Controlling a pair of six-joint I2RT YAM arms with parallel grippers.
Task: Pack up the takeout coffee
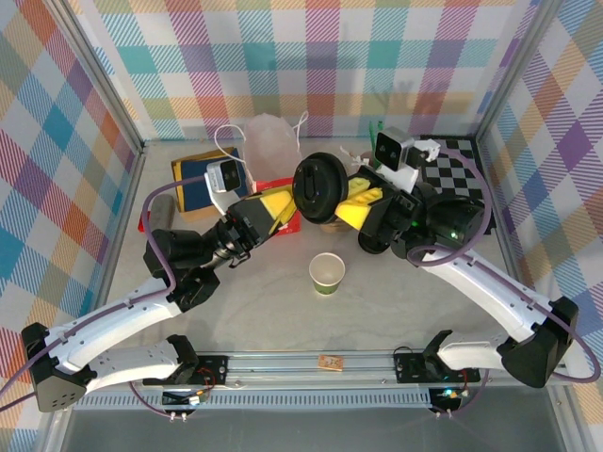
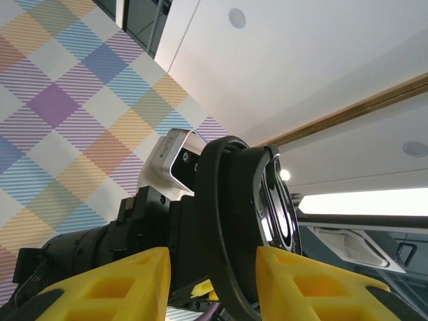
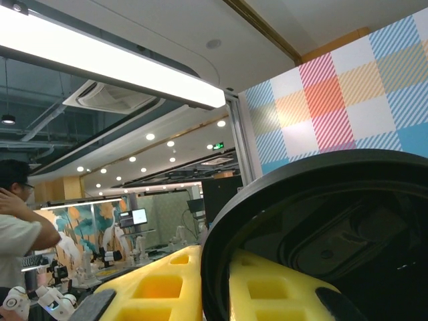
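A loose round black lid (image 1: 318, 186) hangs on edge above the middle of the table, between my two grippers. My right gripper (image 1: 341, 202) is shut on its rim, and the wrist view shows its yellow fingers (image 3: 160, 287) pinching the lid (image 3: 334, 214) from both sides. My left gripper (image 1: 290, 200) straddles the opposite edge with its jaws open. In the left wrist view the lid (image 2: 234, 221) stands between the yellow fingers (image 2: 127, 281), with a gap on the left side. A lidless green-and-cream cup (image 1: 327, 273) stands upright in front of them. The takeout coffee is partly out of view.
A translucent plastic bag (image 1: 271, 141) stands at the back, with a red box (image 1: 275, 185) at its foot. A dark blue flat box (image 1: 193, 179) lies at the back left, and a black-and-white checkered mat (image 1: 457, 174) at the back right. Plaid walls enclose the table.
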